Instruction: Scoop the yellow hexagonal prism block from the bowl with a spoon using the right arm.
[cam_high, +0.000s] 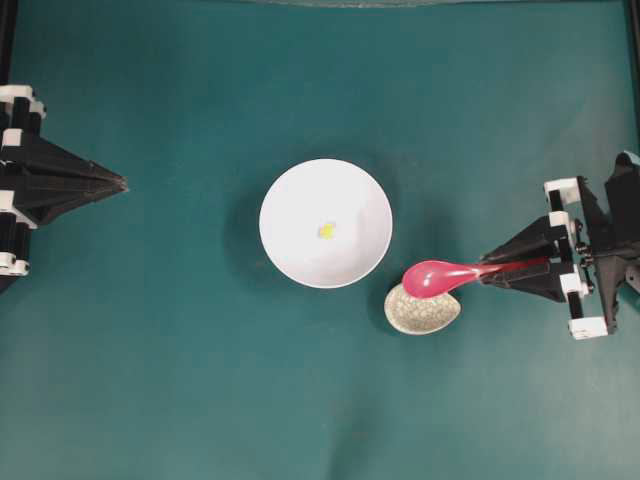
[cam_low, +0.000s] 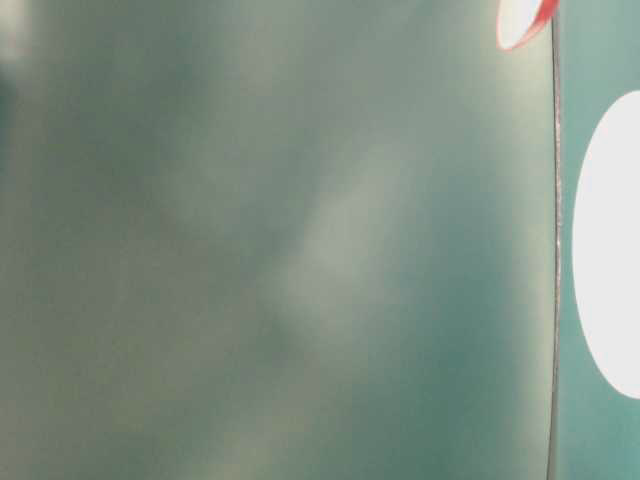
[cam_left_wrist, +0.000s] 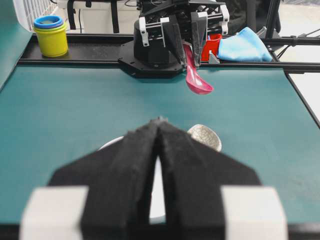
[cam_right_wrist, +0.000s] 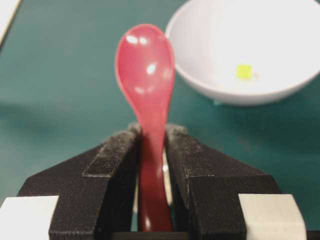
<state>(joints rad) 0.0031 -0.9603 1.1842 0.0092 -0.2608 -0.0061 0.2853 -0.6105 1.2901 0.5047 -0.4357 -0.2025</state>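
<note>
Grip is kept by the right pincer (cam_right_wrist: 152, 150) on the handle of the glossy, rigid, likely slippery spoon (cam_right_wrist: 146, 75); the left pincer (cam_left_wrist: 159, 131) is clenched empty.

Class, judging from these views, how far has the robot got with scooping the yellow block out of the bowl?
Done: the right gripper has the spoon clamped by its handle, lifted above the speckled rest. In hand: holding it still beside the bowl. Left: the yellow block lies unscooped on the bowl's floor. The left gripper is shut, off to the side.
</note>
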